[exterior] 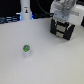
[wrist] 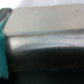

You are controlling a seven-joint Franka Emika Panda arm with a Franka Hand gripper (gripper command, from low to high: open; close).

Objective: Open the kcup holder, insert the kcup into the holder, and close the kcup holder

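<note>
At the far right of the exterior view, the gripper's black fingers show above the white table (exterior: pixel 45 60), with something pale between them. The gripper (exterior: pixel 64 15) hangs over the table, its fingers below the arm's white body. The jaws are spread: the fingers show apart in the exterior view, though the wrist view is heavily blurred. In the wrist view a broad grey surface fills the frame above a dark band, with a teal shape (wrist: pixel 3 47) along one edge.

The kcup (exterior: pixel 26 49) sits alone on the table, near and to the exterior view's left, green top up. A tall white bottle-like object (exterior: pixel 25 10) stands at the back edge of the table, left of centre in the exterior view.
</note>
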